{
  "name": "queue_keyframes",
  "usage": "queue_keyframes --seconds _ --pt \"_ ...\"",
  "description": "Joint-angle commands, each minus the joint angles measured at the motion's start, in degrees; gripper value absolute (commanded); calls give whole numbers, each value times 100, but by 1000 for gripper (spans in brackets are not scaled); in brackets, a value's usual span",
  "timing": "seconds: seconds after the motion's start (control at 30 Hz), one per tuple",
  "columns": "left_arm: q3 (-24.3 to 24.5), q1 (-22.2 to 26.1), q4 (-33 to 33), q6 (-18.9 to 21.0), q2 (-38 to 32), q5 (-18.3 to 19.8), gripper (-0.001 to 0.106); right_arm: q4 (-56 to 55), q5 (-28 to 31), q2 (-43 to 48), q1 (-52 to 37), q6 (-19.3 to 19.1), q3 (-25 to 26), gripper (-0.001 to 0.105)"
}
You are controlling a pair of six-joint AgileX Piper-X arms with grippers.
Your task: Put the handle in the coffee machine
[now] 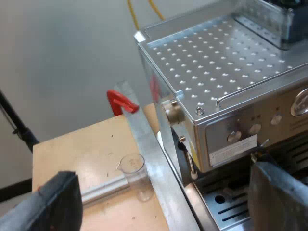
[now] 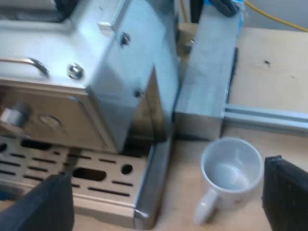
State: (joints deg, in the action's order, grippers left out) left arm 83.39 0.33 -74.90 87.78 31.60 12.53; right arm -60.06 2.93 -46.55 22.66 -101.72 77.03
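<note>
The espresso machine (image 1: 226, 62) shows its perforated steel top, with the bean hopper (image 1: 272, 19) at its far end and knobs on its face. My left gripper (image 1: 166, 204) hangs open above the machine's corner and drip tray (image 1: 231, 207), with nothing between its fingers (image 1: 55, 202). A clear measuring glass (image 1: 134, 169) stands on the wooden table beside the machine. My right gripper (image 2: 166, 202) is open over the drip tray's (image 2: 96, 180) edge, holding nothing. A white mug (image 2: 230, 174) stands upright on the table beside the tray, close to one of the right fingers (image 2: 286, 192).
An aluminium rail (image 1: 147, 149) runs along the machine's side, and a red clamp (image 1: 120, 102) sits at its far end. A thick metal block (image 2: 207, 72) stands by the machine's side, close behind the mug. Wooden table (image 1: 86, 144) lies beyond the rail.
</note>
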Motion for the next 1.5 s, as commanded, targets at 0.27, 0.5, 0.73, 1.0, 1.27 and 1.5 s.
queue_keyframes --seconds 0.27,0.5,0.73,1.0,1.27,1.5 --pt "-338 290 -145 118 -648 272 72 -465 933 532 -19 -220 -35 80" --pt "-1062 290 -145 118 -1353 273 72 -404 974 1536 -19 -220 -688 80" --pt "-1697 290 -128 106 -2043 273 72 -404 1003 2673 -19 -385 -1387 80" --pt "-2141 290 -129 70 -2937 273 72 -404 1054 3813 -19 -447 -2079 80" --pt "-2345 348 -145 70 -3658 273 72 -462 1044 4560 -19 -501 -2483 80" --pt "-2614 303 -153 70 -3960 257 72 -626 1044 4920 -19 -501 -2594 80"
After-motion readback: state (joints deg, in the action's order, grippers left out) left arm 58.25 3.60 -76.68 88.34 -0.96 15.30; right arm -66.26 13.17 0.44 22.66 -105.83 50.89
